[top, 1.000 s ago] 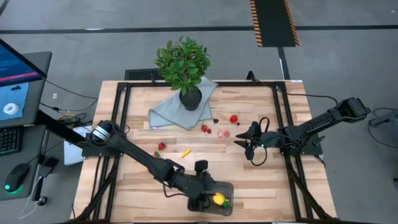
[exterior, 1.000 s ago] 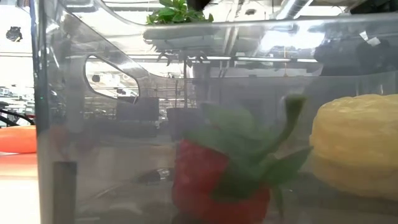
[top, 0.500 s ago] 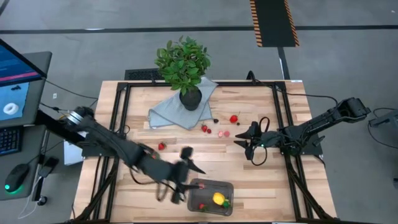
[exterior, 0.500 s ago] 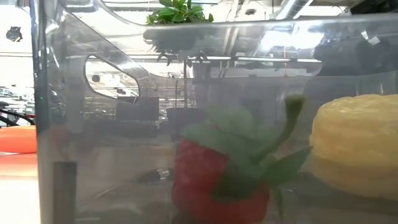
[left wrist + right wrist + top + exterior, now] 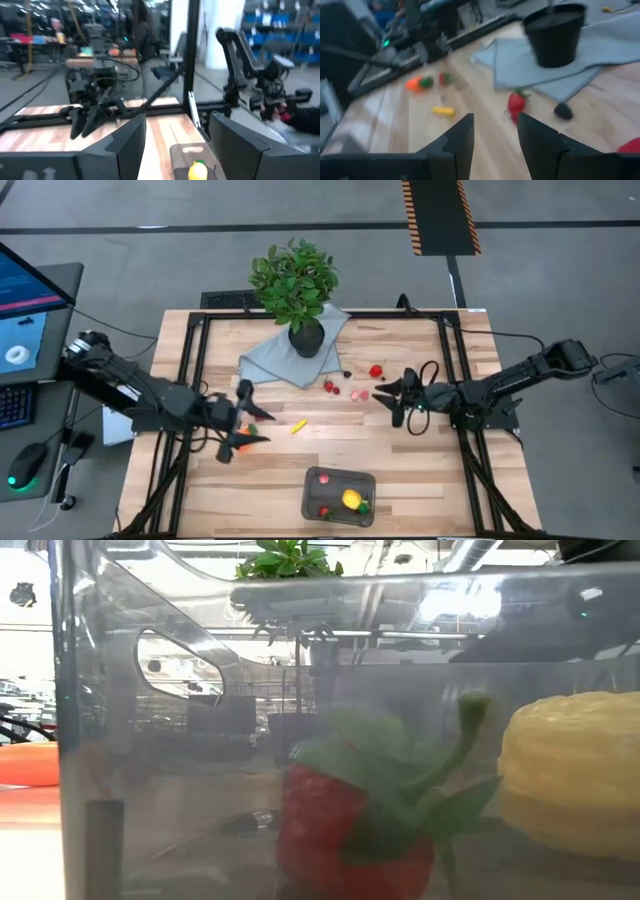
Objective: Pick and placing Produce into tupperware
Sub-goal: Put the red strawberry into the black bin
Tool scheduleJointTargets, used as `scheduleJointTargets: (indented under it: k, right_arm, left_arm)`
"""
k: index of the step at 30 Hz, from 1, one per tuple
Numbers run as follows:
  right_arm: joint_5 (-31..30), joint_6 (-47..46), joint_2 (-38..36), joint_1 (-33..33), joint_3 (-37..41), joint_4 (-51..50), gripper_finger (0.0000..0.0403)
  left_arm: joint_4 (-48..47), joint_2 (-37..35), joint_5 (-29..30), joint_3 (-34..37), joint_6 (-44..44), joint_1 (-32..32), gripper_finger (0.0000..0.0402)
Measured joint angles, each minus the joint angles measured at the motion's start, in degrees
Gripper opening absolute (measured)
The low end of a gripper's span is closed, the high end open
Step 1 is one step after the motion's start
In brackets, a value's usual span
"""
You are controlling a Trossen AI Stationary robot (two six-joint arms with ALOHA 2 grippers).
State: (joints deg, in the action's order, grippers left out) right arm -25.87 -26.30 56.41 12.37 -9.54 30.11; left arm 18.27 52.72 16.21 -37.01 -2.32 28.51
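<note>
Your tupperware (image 5: 339, 495) sits at the lower middle of the high view, with a lemon (image 5: 351, 500) and a strawberry (image 5: 323, 511) inside. More produce waits above it: a banana (image 5: 298, 426) in the middle, a carrot (image 5: 245, 437) and a small strawberry (image 5: 251, 416) at the left.

The left end effector (image 5: 243, 422) hovers right by those two, fingers apart and holding nothing. Watch out: if it comes down crooked, a finger could knock the carrot away (it looks like it rolls easily).

The right end effector (image 5: 397, 396) waits at the middle right, fingers apart and empty too, near the red strawberry (image 5: 376, 371). It could bump that one.
</note>
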Motion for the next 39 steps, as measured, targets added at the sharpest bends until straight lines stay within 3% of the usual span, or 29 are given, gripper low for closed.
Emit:
scheduleJointTargets:
  k: [8,14,18,22,31,39]
  right_arm:
    - [-2.3,-8.1,-0.1,-8.2,-2.5,-1.0,0.0153]
    - [-4.0,-18.4,-1.5,-16.9,-3.1,-14.3,0.0118]
    - [-3.9,-20.4,-2.6,-19.3,-3.1,-19.4,0.0110]
    - [-3.7,-22.5,-4.4,-20.3,-3.1,-19.7,0.0138]
    - [2.1,-33.3,-4.2,-26.3,-3.1,-26.6,0.0263]
    - [5.2,-34.4,-3.6,-29.3,-3.0,-24.3,0.0286]
  left_arm:
    - [8.0,-14.0,1.6,16.8,-1.3,0.0,0.0208]
    - [12.6,-21.3,2.5,25.1,-1.3,-0.1,0.0208]
    - [12.5,-24.4,3.5,28.2,-1.8,-0.1,0.0208]
    - [12.3,-25.5,3.6,29.3,-1.9,-0.1,0.0208]
    - [12.7,-25.5,4.2,29.3,-1.8,-0.1,0.0208]
    - [12.6,-25.5,4.2,29.3,-0.7,-0.1,0.0208]
